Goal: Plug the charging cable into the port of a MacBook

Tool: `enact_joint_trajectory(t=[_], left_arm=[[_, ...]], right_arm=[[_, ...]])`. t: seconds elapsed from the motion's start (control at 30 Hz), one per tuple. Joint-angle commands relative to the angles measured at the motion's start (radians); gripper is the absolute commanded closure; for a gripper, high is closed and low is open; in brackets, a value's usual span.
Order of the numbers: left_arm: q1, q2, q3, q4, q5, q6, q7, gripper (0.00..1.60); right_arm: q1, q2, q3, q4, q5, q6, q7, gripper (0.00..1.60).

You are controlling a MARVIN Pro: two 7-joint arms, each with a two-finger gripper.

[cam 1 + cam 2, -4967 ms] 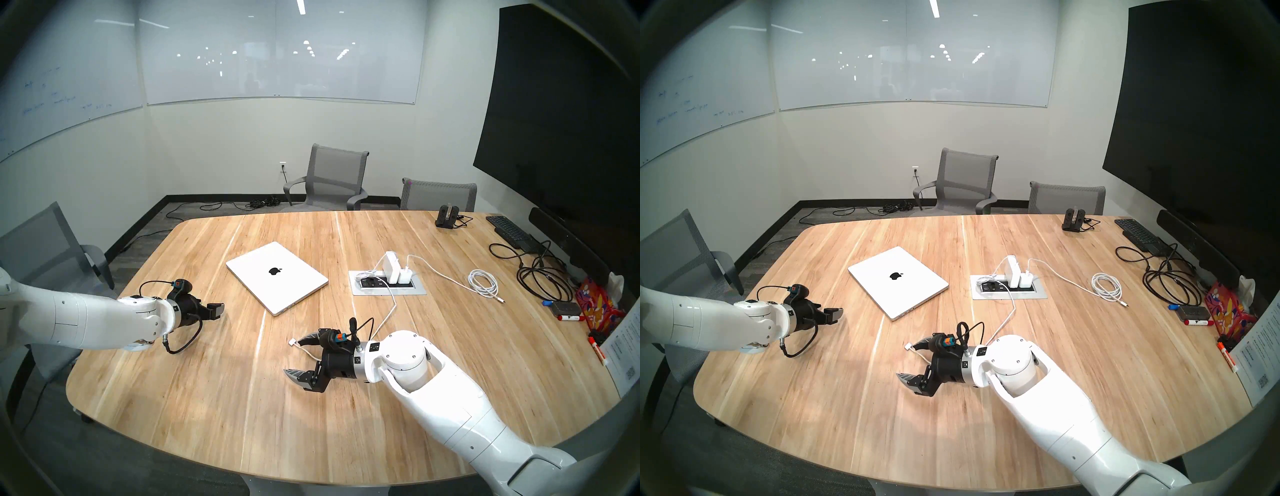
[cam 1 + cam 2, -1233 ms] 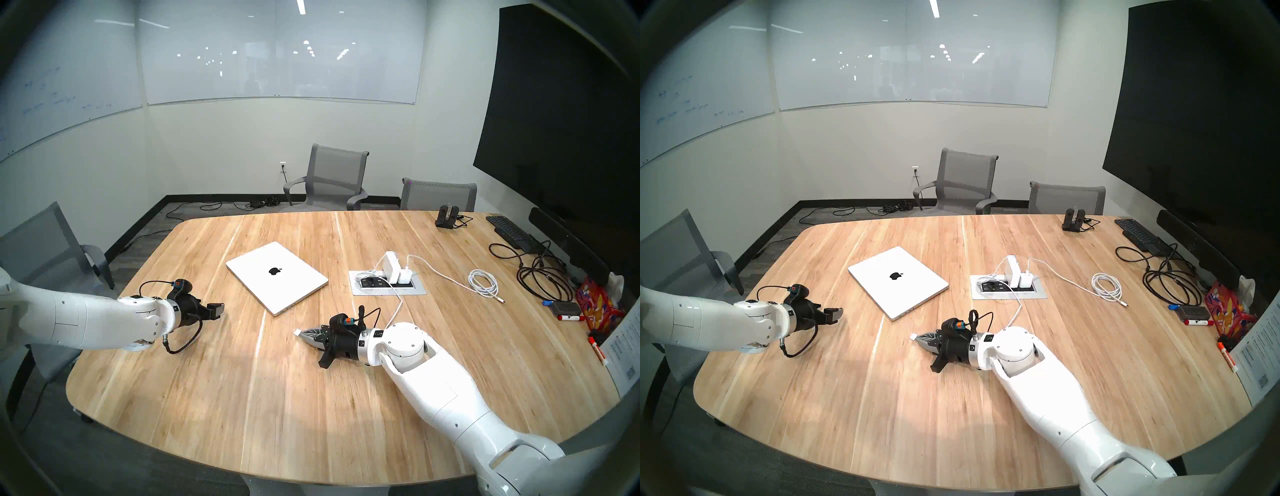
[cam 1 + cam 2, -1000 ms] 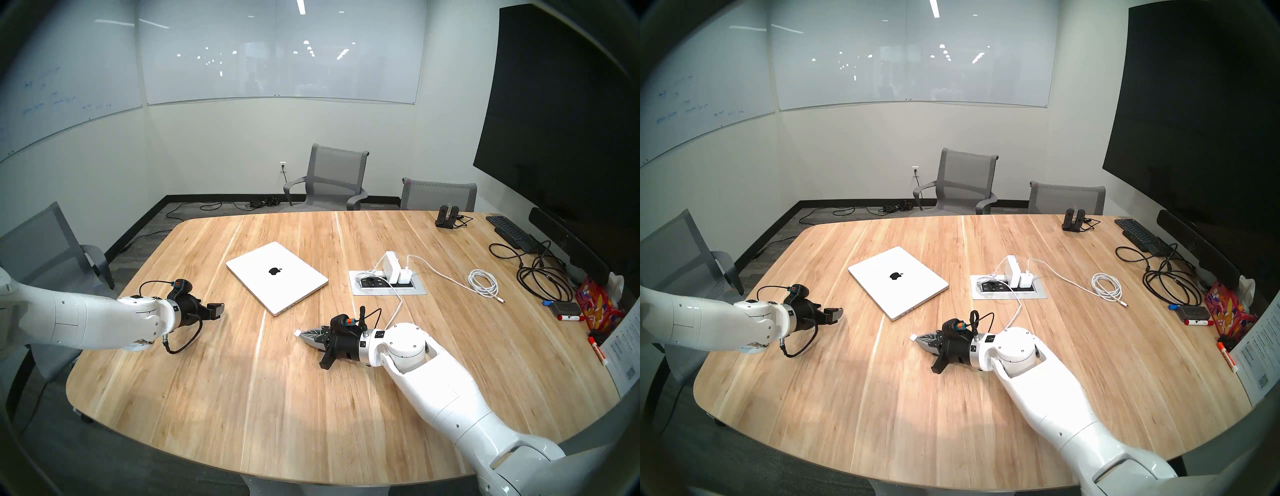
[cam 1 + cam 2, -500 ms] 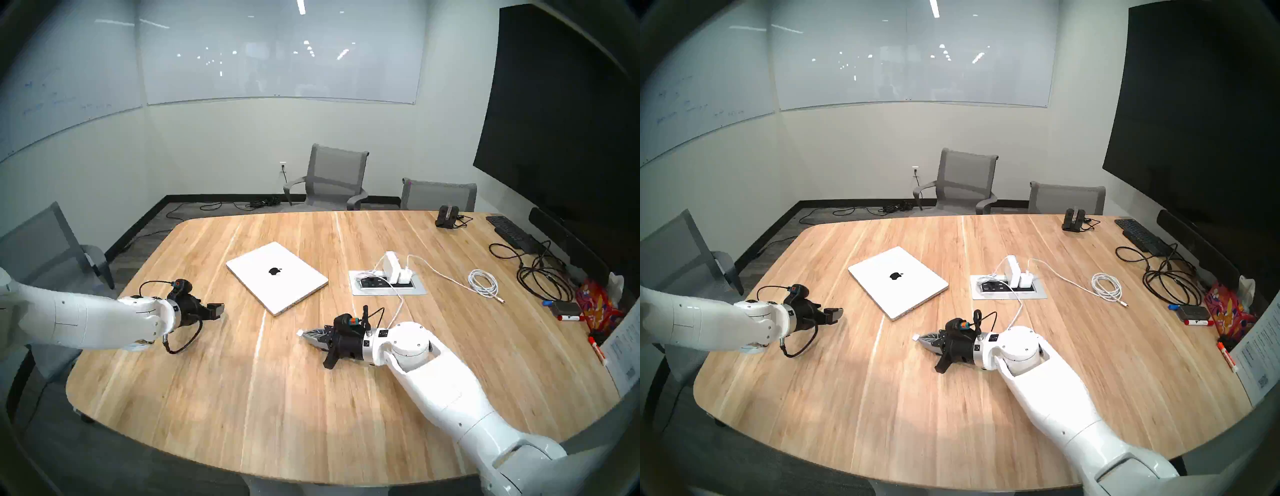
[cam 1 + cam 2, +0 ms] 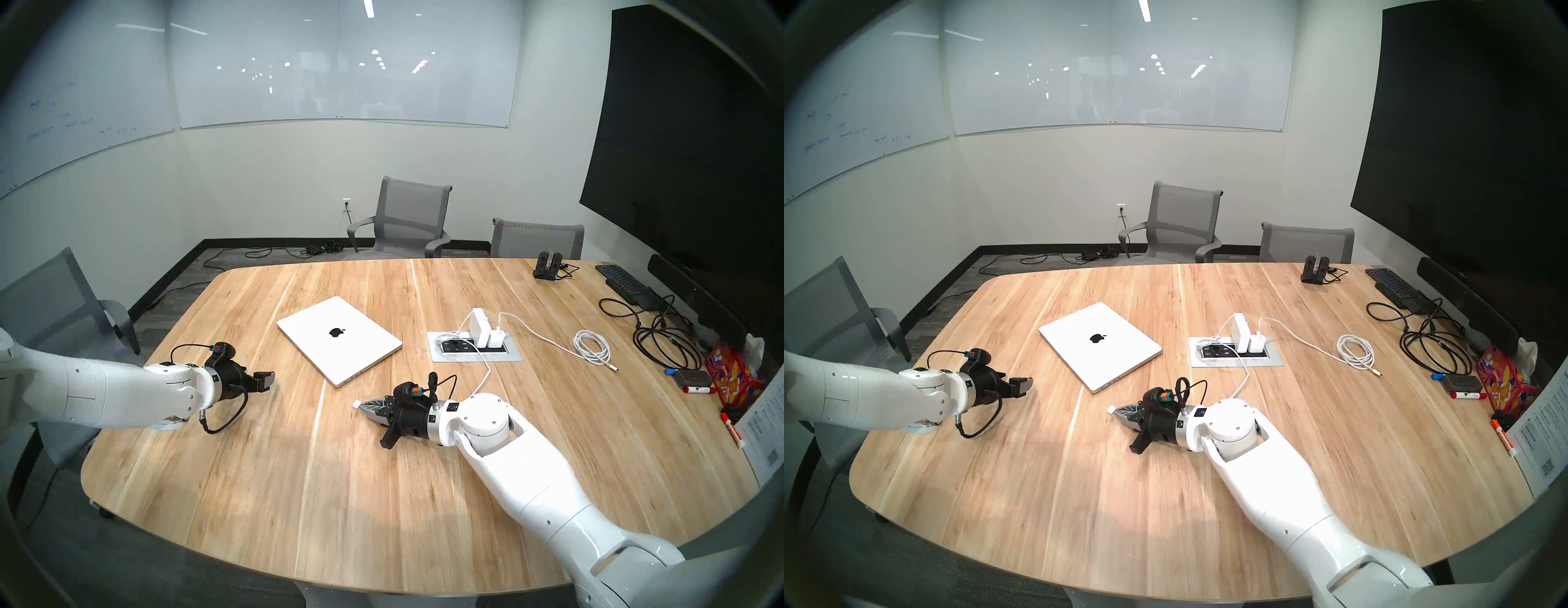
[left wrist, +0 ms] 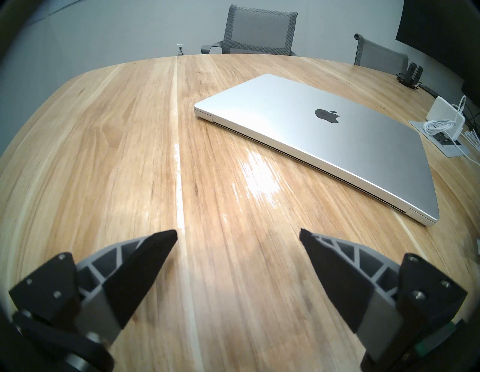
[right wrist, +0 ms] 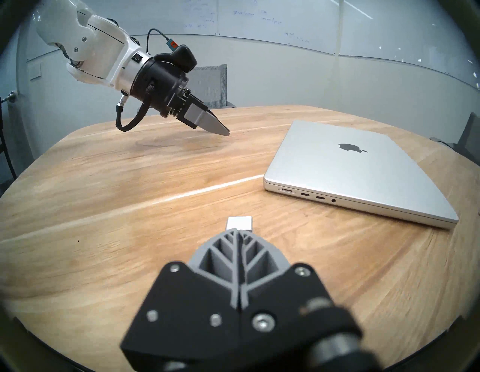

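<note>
Right tool (image 7: 238, 235), clamped on the cable (image 5: 483, 379) tip, has shifted left since half a second ago. MacBook (image 7: 348, 168) lies closed on table (image 5: 382, 488), ports facing tip, bare wood between. Left tool (image 6: 238, 235) gapes empty, beside MacBook.

Closed silver MacBook (image 5: 338, 340) lies flat; white charging cable (image 5: 483, 375) tip raised nearby

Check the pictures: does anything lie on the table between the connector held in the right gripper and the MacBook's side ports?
Nothing visible does. The right gripper holds the charging cable's connector, and only bare table lies between it and the MacBook ports.
</note>
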State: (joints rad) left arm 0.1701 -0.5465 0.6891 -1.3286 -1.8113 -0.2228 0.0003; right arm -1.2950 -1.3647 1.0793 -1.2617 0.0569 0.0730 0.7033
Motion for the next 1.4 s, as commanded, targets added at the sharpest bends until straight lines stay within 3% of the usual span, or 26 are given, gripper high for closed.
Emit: enact_joint_trajectory(t=[0.0, 0.67, 1.37], left_arm=[[-0.014, -0.001, -0.010, 0.000, 0.000, -0.003, -0.001, 0.00], [-0.014, -0.001, -0.010, 0.000, 0.001, -0.003, 0.000, 0.00], [-0.014, -0.001, -0.010, 0.000, 0.001, -0.003, 0.000, 0.00]], right_arm=[[0.025, -0.079, 0.004, 0.027, 0.003, -0.021, -0.065, 1.60], [0.022, -0.070, 0.032, 0.062, 0.020, -0.069, -0.074, 1.60], [0.058, -0.095, 0.012, 0.101, -0.015, -0.020, -0.071, 1.60]])
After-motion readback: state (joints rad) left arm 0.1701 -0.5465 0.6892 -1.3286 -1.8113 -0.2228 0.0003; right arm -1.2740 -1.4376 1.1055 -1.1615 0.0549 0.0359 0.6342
